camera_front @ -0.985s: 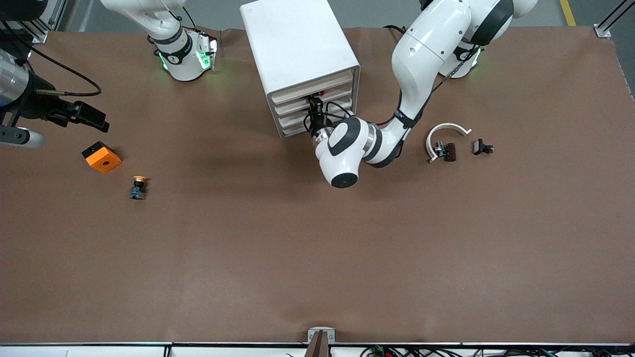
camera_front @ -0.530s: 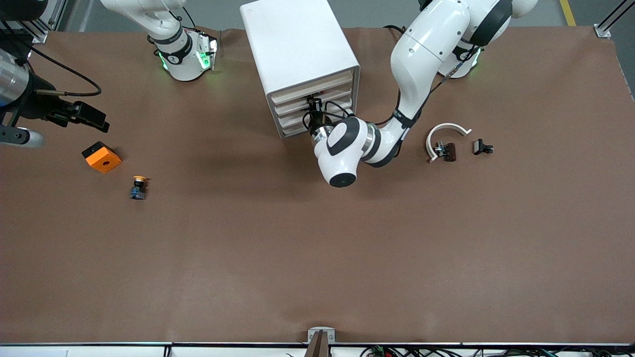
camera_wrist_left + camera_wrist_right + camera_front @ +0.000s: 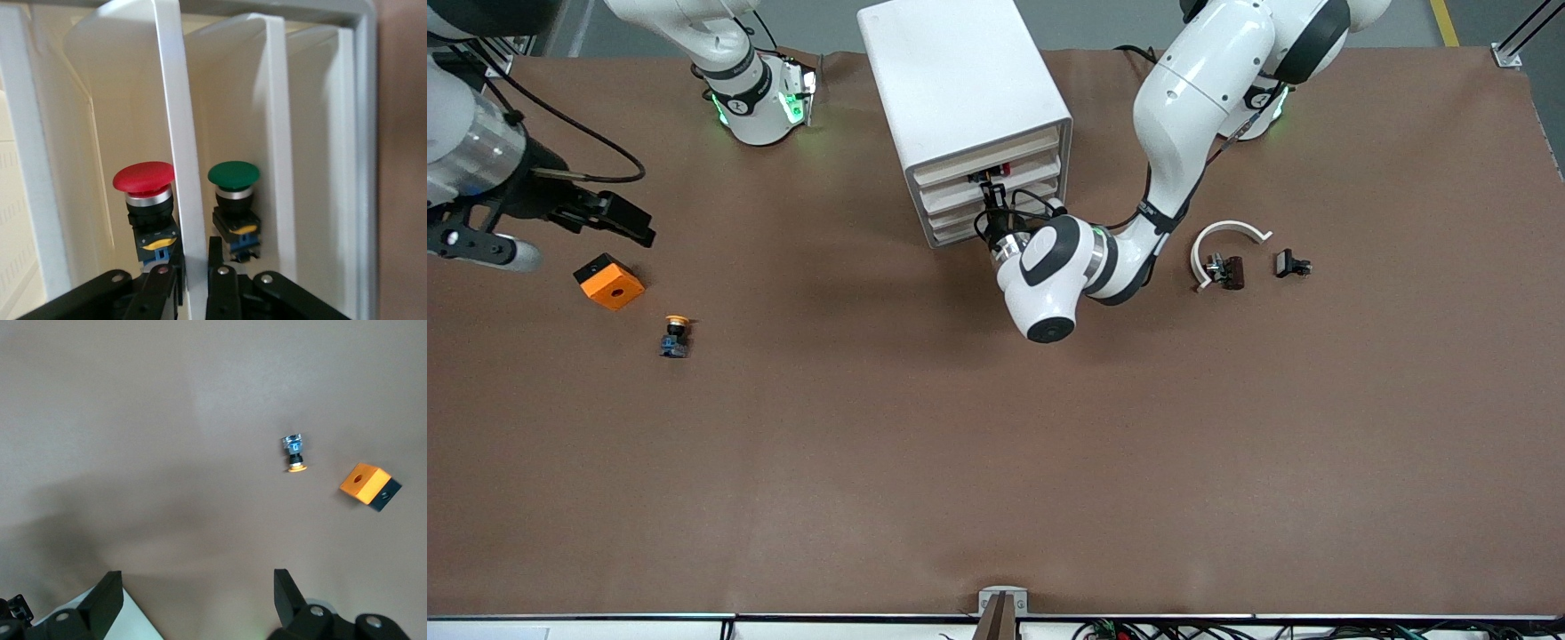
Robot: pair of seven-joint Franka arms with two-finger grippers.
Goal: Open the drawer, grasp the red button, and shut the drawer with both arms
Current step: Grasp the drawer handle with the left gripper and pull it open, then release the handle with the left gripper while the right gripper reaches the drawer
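Observation:
The white cabinet [image 3: 951,71] stands at the robots' edge of the table with its drawer fronts toward the front camera. My left gripper [image 3: 989,191] is at the upper drawers. In the left wrist view it [image 3: 195,260] is shut on the white lip of a drawer [image 3: 175,133], one finger on each side. The red-capped button [image 3: 145,200] stands inside, beside that lip; it shows as a red speck [image 3: 1005,167] in the front view. My right gripper [image 3: 618,220] hangs open and empty over the table near the right arm's end; it also shows in its wrist view [image 3: 197,600].
A green-capped button [image 3: 233,200] stands in the compartment next to the red one. An orange box [image 3: 609,281] and a yellow-capped button [image 3: 675,335] lie below the right gripper. A white curved piece [image 3: 1227,233] and two small dark parts [image 3: 1291,263] lie toward the left arm's end.
My right gripper has moved a little toward the cabinet. My left arm's wrist and elbow have shifted slightly away from the cabinet, the gripper staying at the drawer lip.

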